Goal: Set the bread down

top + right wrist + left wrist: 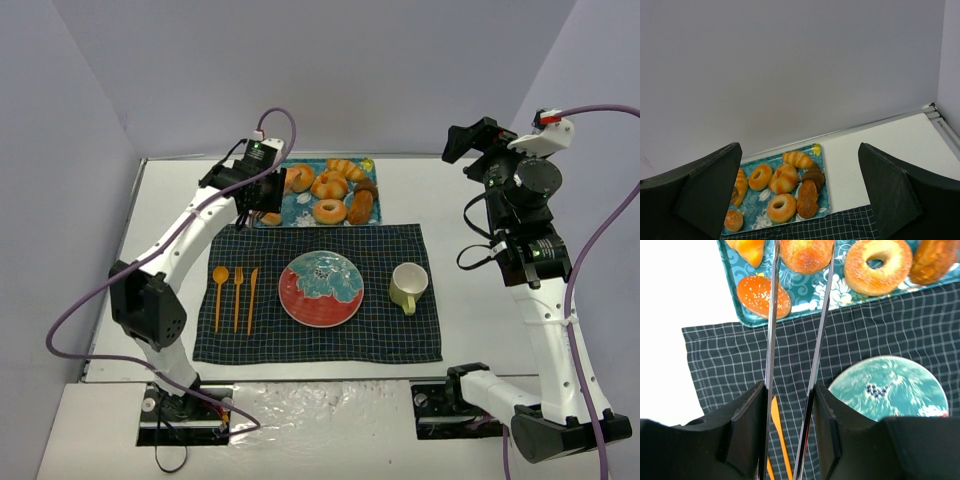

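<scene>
The bread, a small round orange-tan bun with pale specks on top (760, 295), lies in the near-left corner of the teal flower-patterned tray (805, 295), which sits on the white table (480, 250) just beyond the far edge of a dark checked cloth placemat (320, 340). The left gripper (797, 300) reaches over that edge with its two long thin fingers apart. In the wrist view the left finger crosses in front of the bun's right side, so the bun sits outside the gap. A round sugared orange pastry (806, 252) shows between the fingertips, though whether they touch it cannot be told. A sugared ring doughnut (877, 265) lies to its right on the tray. On the placemat stand a red-rimmed plate with a teal centre (320, 288), a cream mug (408, 287), and an orange spoon (219, 295), fork (238, 297) and knife (253, 297) side by side. The right gripper (458, 143) hangs high over the far right of the table, its jaws wide apart and holding nothing.
</scene>
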Action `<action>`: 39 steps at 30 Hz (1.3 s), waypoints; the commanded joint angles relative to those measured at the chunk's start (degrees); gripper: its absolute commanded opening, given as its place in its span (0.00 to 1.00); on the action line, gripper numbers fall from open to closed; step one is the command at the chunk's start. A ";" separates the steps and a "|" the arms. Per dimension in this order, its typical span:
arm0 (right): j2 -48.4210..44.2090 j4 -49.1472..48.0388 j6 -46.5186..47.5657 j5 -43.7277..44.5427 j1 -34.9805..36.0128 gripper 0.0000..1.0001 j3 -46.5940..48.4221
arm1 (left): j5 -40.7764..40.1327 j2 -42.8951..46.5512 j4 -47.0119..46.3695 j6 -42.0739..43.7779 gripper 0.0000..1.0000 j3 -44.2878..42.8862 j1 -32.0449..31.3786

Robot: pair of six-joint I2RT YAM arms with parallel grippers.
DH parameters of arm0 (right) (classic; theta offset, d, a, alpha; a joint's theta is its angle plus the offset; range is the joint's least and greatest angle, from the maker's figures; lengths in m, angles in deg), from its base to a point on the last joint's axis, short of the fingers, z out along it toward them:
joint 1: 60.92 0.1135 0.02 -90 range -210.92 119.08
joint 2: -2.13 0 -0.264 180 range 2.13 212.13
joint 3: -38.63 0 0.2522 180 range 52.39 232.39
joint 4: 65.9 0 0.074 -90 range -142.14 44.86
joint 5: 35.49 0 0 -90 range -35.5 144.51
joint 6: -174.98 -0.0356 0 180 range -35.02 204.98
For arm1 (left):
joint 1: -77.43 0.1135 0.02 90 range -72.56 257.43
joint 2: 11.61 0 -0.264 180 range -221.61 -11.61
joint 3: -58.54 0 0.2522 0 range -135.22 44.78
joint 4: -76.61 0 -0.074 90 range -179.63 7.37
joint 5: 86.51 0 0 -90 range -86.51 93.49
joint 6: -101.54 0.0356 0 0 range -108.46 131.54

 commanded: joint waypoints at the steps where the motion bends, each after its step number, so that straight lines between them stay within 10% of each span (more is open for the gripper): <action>1: 0.54 -4.10 0.58 0.91 0.12 1.00 1.17 | -0.68 8.54 0.15 0.46 0.27 1.99 -1.83; 39: 2.07 -6.42 -1.03 -0.71 0.22 1.00 -1.47 | 1.47 28.11 2.28 -12.67 0.28 32.00 -25.47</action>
